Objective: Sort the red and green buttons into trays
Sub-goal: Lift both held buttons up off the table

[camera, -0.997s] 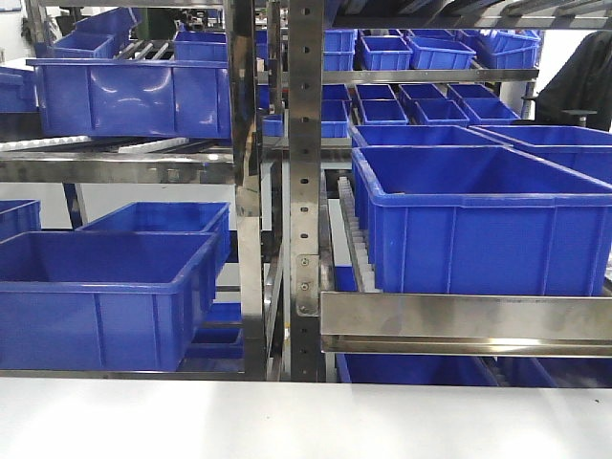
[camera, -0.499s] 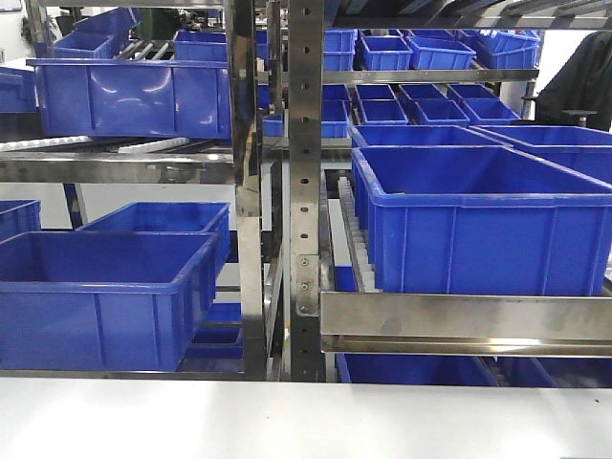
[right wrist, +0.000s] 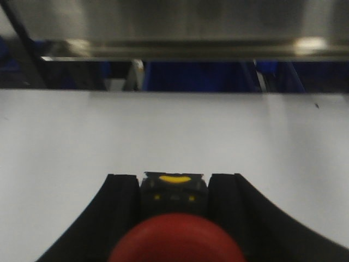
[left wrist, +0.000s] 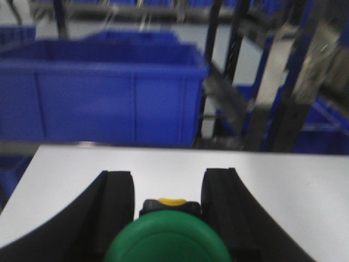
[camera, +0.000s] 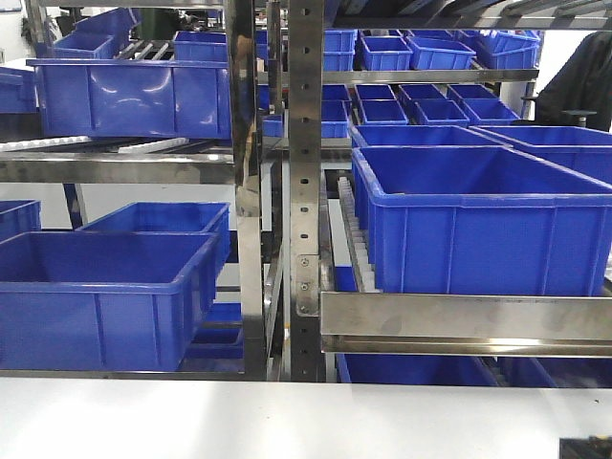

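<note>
**Left wrist view.** Left tool (left wrist: 169,183), black curved fingers (left wrist: 117,207), clenched on green dome-capped plastic push-button (left wrist: 168,243). The black body w/ yellow mark sits between the fingers, cap toward camera. Flat white tabletop (left wrist: 283,185) spreads ahead of the tool; whether the button touches it cannot be told. Deep blue plastic crate (left wrist: 103,93) stands beyond the far edge.

**Right wrist view.** Right tool (right wrist: 173,183) clenched likewise on red dome-capped plastic push-button (right wrist: 175,243), over the same tabletop.

**Front view.** Tiered steel rack (camera: 306,191) loaded w/ blue crates. Dark object (camera: 585,449) at lower-right corner, too little shown to identify.
</note>
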Available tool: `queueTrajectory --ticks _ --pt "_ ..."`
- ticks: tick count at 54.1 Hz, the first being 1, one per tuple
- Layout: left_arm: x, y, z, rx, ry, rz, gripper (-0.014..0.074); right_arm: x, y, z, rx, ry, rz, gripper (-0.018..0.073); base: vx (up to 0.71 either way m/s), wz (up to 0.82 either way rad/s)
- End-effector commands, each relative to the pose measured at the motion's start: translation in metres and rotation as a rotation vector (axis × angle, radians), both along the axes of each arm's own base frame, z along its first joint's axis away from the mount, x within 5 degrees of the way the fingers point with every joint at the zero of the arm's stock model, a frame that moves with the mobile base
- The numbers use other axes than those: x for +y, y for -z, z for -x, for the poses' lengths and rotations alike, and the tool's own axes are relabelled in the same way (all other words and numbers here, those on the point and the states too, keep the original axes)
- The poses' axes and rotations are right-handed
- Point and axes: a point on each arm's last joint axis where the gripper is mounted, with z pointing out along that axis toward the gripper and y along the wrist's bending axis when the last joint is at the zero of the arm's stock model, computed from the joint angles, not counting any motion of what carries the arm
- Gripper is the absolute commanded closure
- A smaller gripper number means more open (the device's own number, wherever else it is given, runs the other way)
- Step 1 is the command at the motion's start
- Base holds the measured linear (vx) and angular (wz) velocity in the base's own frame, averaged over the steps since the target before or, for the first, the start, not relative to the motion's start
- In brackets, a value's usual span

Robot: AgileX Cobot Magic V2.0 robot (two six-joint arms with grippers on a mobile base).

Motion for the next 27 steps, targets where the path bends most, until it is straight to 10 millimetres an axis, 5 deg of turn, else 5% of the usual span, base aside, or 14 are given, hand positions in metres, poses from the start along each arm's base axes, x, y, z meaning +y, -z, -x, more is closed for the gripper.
queueTrajectory --ticks 1,13,27 --pt "-0.008 -0.047 0.007 -0.245 0.054 0.024 0.0599 0.011 -0.031 0.011 -0.198 -0.092 -0.017 0.0568 0.0 0.0" --pt "-0.015 -0.101 0.024 -0.371 0.108 0.013 0.0599 0.018 -0.052 0.037 -0.331 -0.175 -0.041 0.0568 0.0 0.0" --pt "-0.025 -0.106 0.038 -0.38 0.191 0.028 0.0599 0.011 -0.067 0.06 -0.44 -0.166 -0.075 0.0568 0.0 0.0"
